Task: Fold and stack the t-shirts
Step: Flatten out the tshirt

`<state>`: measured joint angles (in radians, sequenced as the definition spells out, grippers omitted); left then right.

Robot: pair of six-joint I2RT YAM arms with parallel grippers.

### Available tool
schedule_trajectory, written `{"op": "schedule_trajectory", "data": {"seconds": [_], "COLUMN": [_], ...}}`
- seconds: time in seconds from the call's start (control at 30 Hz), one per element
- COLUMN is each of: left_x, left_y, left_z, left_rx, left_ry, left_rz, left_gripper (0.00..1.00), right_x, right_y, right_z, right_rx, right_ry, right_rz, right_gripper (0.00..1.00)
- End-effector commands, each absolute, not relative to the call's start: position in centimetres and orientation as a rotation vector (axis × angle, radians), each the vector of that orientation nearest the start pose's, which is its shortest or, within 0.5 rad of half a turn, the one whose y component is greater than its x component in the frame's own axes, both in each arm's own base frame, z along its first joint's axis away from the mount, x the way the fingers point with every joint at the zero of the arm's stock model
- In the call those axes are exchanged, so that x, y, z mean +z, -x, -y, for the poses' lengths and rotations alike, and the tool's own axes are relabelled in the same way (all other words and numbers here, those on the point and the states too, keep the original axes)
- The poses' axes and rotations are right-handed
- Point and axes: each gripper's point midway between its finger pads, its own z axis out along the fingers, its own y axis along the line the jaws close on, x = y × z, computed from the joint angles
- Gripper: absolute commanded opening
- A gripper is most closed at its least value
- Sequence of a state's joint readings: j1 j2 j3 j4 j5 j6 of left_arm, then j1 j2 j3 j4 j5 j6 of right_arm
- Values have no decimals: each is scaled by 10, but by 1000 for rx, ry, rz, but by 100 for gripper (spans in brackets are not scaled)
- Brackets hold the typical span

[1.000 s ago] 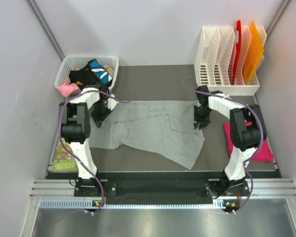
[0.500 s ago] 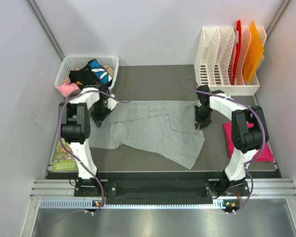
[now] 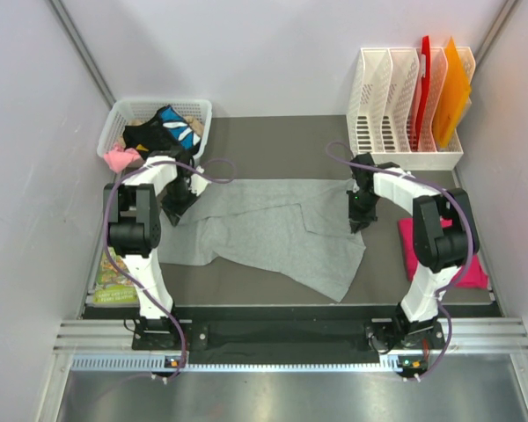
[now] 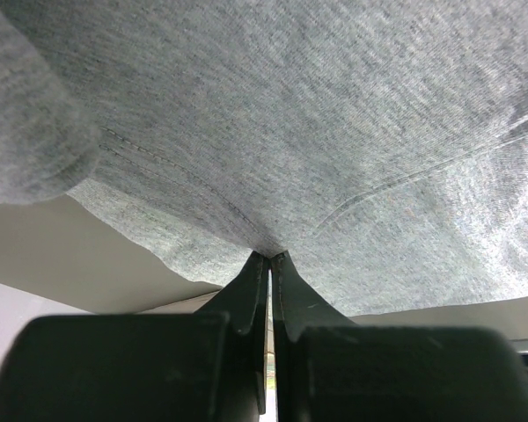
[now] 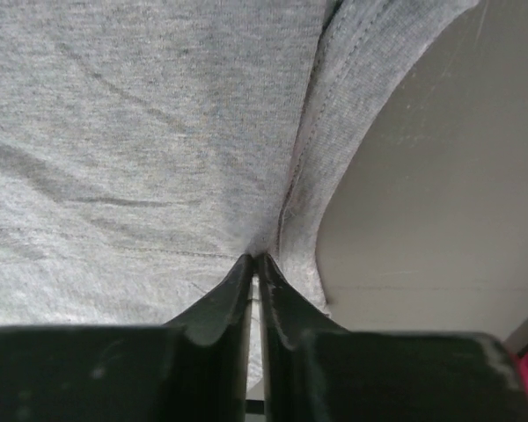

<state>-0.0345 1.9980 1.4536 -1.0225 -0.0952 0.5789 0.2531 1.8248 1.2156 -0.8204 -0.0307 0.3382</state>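
Note:
The large light heather-grey t-shirt (image 3: 273,229) lies spread and partly folded across the middle of the dark mat. My left gripper (image 3: 178,211) is at its left edge, shut on the grey cloth (image 4: 273,176), which bunches at my fingertips. My right gripper (image 3: 359,220) is at its right edge, shut on the grey cloth (image 5: 158,158) beside a stitched hem (image 5: 334,132). The folded magenta-pink t-shirt (image 3: 475,264) lies at the right of the mat, partly hidden behind my right arm.
A white basket (image 3: 123,114) of mixed clothes stands at the back left. A white file rack (image 3: 396,97) with a red folder (image 3: 424,75) and an orange folder (image 3: 455,88) stands at the back right. A printed booklet (image 3: 116,277) lies at the mat's left edge.
My right gripper has shifted slightly along the shirt's right edge. The left arm and the shirt have barely moved.

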Motion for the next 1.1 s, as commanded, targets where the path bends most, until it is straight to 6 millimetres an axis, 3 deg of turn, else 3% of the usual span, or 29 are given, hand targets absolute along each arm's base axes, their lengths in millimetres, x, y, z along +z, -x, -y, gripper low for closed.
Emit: {"op": "schedule_trajectory", "data": {"seconds": [0.0,0.3,0.43,0.63,0.8,0.9,1.0,1.07], "left_x": [53,61,66,100,120,134,160,193], "left_y": [-342,-351,-356,-381,-384,-385,-387,-393], "left_z": [-29,-30,-31,-28,-25,-26,-31,-34], "left_rx": [177,195,207,225,236,265,322,365], "left_ry": [-950,-945,-943,-904,-895,-884,-861,-831], "left_rz": [-2958,-2936,-2925,-2853,-2826,-2801,-2757,-2688], "left_gripper": [0,0,0,0,0,0,0,0], "right_x": [38,57,76,115,130,150,187,226], "right_y": [-313,-315,-324,-336,-336,-339,-345,-348], "right_z": [-99,-100,-102,-109,-109,-108,-110,-113], "right_rx": [138,156,173,235,248,270,312,358], "right_ry": [-126,-137,-135,-127,-124,-126,-114,-93], "right_rz": [-2959,-2924,-2881,-2795,-2768,-2720,-2625,-2514], "right_gripper": [0,0,0,0,0,0,0,0]}}
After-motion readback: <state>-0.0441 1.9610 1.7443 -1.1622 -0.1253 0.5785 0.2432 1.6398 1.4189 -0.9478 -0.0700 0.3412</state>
